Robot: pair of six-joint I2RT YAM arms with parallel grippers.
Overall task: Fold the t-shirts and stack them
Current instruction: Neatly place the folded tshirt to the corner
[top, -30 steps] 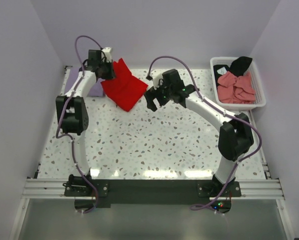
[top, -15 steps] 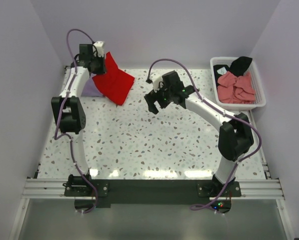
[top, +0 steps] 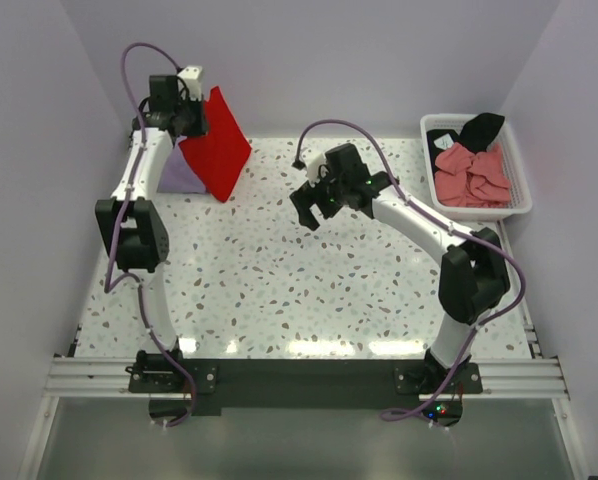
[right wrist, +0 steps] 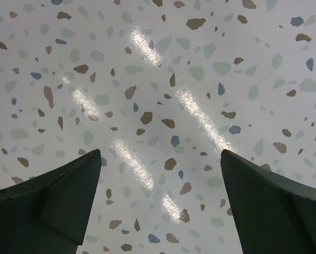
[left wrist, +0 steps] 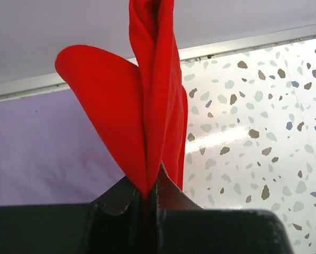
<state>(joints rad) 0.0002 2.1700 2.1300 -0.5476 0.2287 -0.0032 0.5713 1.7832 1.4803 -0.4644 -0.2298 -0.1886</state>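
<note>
Red t-shirt (top: 217,150) hangs from the left tool (left wrist: 150,193), pinched tight between its jaws, just over the lavender t-shirt (top: 179,175) at the desk's (top: 309,290) far-left corner. Right tool (right wrist: 160,153) hovers mid-desk, spread wide and empty.

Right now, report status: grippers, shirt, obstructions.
Left gripper shut on red t-shirt, hanging beside lavender t-shirt. Right gripper open, empty, over table. No obstruction seen.

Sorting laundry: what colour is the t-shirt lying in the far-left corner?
Lavender t-shirt; clearest in left wrist view.
</note>
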